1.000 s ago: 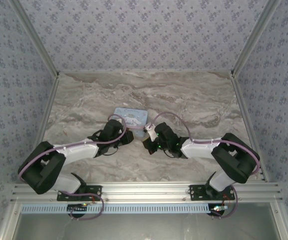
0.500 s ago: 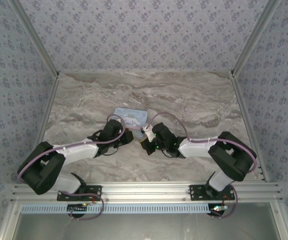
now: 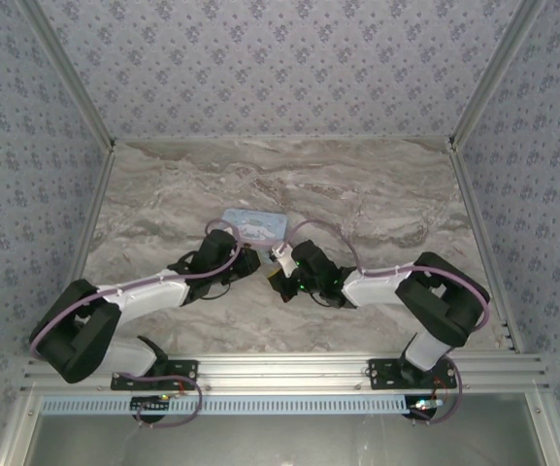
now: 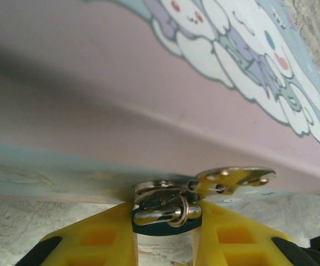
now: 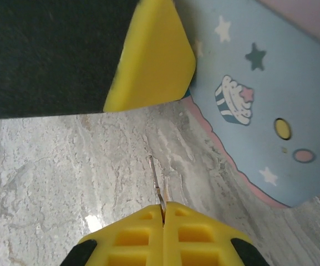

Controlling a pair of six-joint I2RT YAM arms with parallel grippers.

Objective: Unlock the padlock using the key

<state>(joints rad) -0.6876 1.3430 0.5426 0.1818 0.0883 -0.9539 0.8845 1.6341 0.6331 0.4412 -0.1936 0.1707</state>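
**Marble table, papered walls: lock in my left pincer, key in my right**

The grey-veined marble table (image 3: pixel 386 194) sat inside walls (image 3: pixel 280 58) papered in a small blue-grey print. Near its middle lay the light-blue cartoon tin (image 3: pixel 253 224), and both my arms reached in toward the tin's near edge.

My left gripper (image 4: pixel 164 224) was hard up against the tin's front side. Its yellow fingers (image 4: pixel 98 235) were clamped on the padlock (image 4: pixel 165 228), one pad pressed to each side of the small dark-teal body. The lock's thin metal shackle (image 4: pixel 160 213) sat right at the tin's lower front edge. It was just beside a brass-coloured clasp (image 4: pixel 234 178) that stuck out from the tin. I could not tell whether the shackle was latched or sprung.

My right gripper (image 5: pixel 163 213) hovered just beside the tin's near-right corner. Its two pads were pressed together on the key (image 5: pixel 156 180), a slim grey sliver poking out from between the tips. The key pointed toward the tin and toward the yellow finger of my left pincer. It was apart from both, with bare marble under it.
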